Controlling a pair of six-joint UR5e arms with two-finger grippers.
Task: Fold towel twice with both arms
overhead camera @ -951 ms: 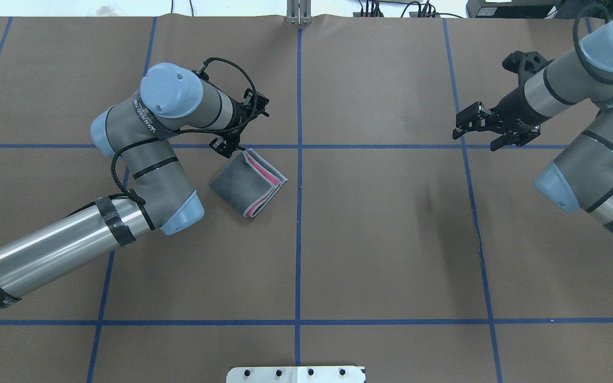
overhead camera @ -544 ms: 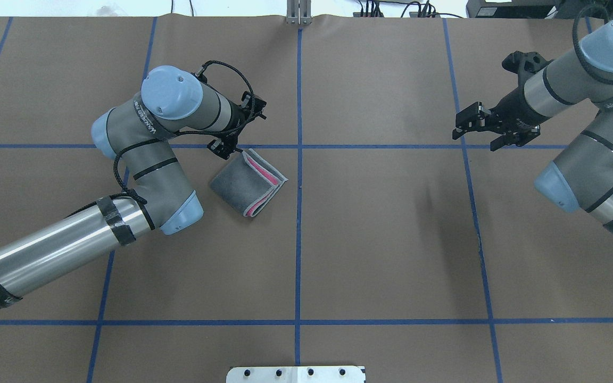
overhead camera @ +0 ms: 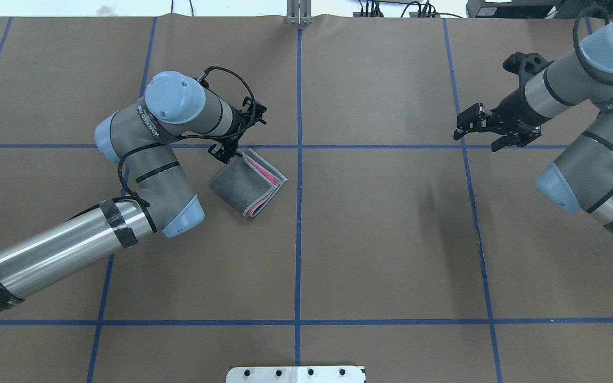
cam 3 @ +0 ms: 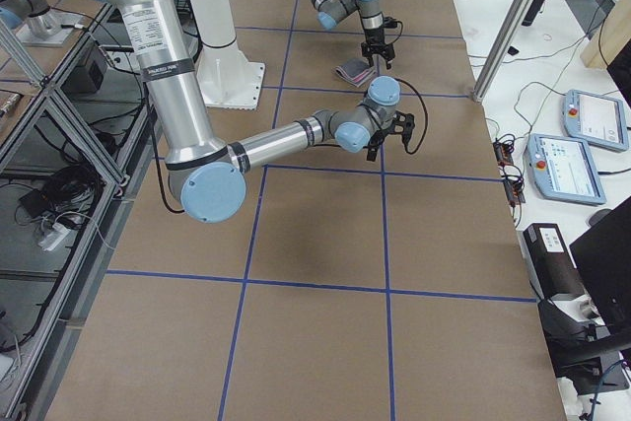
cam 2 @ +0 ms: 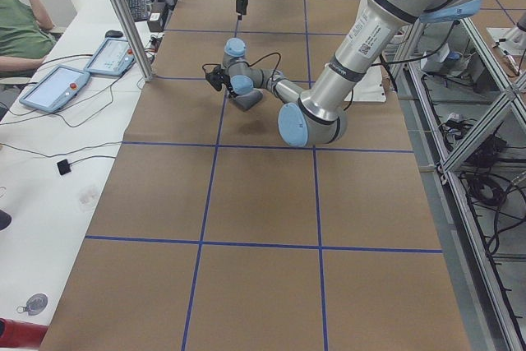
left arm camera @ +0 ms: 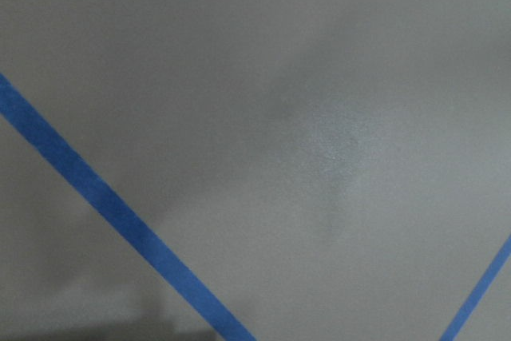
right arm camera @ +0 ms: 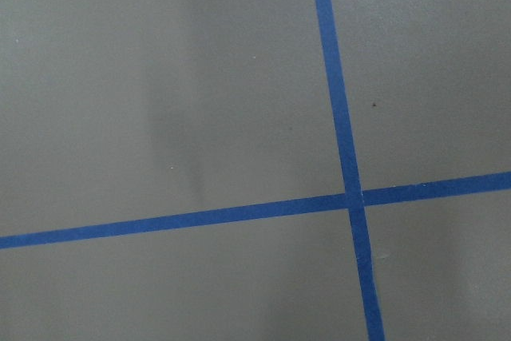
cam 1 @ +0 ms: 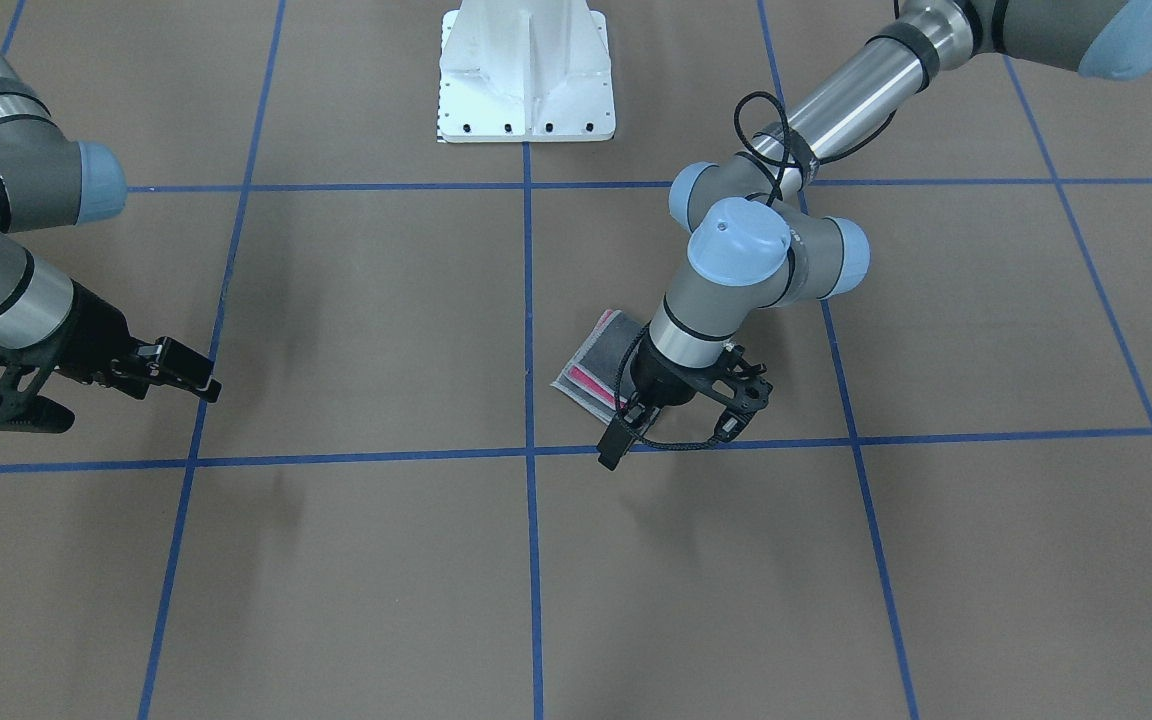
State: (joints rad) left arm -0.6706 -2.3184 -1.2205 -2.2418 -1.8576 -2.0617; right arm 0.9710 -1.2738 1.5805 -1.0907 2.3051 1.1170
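1. Two arms reach over the brown tabletop, which is marked into squares by blue tape lines. In the overhead view the left arm comes in low from the left edge and bends at its blue-capped joints.
2. Its wrist points down, and the left pincer hangs at the far left corner of the towel. Whether it touches the cloth cannot be told. Its fingers are spread wide open, as the front view shows. The left wrist camera shows only bare tabletop and tape.
3. The towel lies flat in a folded packet, set at a slant just left of the centre tape line. Its dark grey face is up, and pink layers and light grey edging show along its right side.
4. Well apart on the right, the right arm holds the right pincer above a tape crossing, pointing nearly straight down. It grips nothing, and its fingers are wide open.
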